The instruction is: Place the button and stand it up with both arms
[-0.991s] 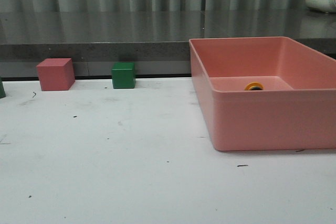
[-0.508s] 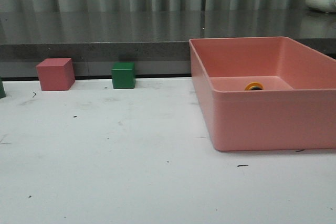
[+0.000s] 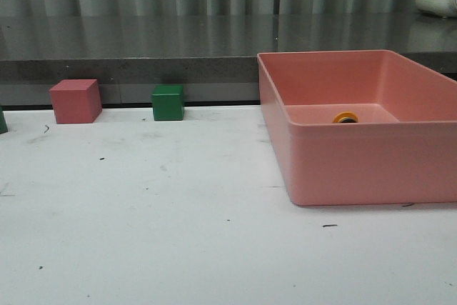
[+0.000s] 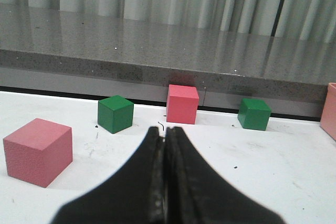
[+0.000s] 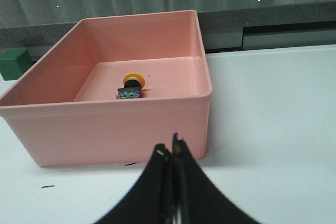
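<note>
The button [image 5: 130, 87] lies on its side on the floor of the pink bin [image 5: 105, 124], yellow cap toward the far wall, silvery base toward me. In the front view only its yellow cap [image 3: 345, 117] shows over the bin's near wall [image 3: 371, 166]. My right gripper [image 5: 170, 148] is shut and empty, on the near side of the bin above the white table. My left gripper [image 4: 165, 129] is shut and empty, well above the table, facing the cubes. Neither arm shows in the front view.
A pink cube [image 3: 75, 101] and a green cube [image 3: 168, 102] stand at the table's back edge, below a grey ledge [image 3: 143, 48]. The left wrist view shows a pink cube [image 4: 38, 151], a green cube [image 4: 115, 114], a pink cube [image 4: 182, 104] and a green cube [image 4: 254, 114].
</note>
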You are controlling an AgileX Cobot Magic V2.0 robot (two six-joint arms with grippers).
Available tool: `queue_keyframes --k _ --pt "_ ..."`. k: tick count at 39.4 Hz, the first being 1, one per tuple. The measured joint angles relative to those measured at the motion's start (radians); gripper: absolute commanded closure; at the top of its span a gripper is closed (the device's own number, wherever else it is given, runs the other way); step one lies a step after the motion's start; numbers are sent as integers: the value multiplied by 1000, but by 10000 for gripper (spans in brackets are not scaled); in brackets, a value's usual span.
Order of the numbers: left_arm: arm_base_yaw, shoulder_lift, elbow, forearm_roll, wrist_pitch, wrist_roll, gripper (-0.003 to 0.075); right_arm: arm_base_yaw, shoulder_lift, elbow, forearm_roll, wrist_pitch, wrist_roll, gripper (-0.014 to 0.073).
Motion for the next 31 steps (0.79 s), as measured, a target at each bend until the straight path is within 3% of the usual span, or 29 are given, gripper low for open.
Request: queue_keyframes --k 12,20,25,31 --pt "0 0 0 0 -103 0 740 0 0 0 0 -17 0 661" --pt "0 0 -5 0 -255 0 741 0 0 -11 0 -162 0 661" --pt "0 0 -89 0 -180 0 741 0 0 -116 0 -164 0 661" --pt "0 78 -260 0 -20 0 741 0 39 -312 0 -15 0 652"
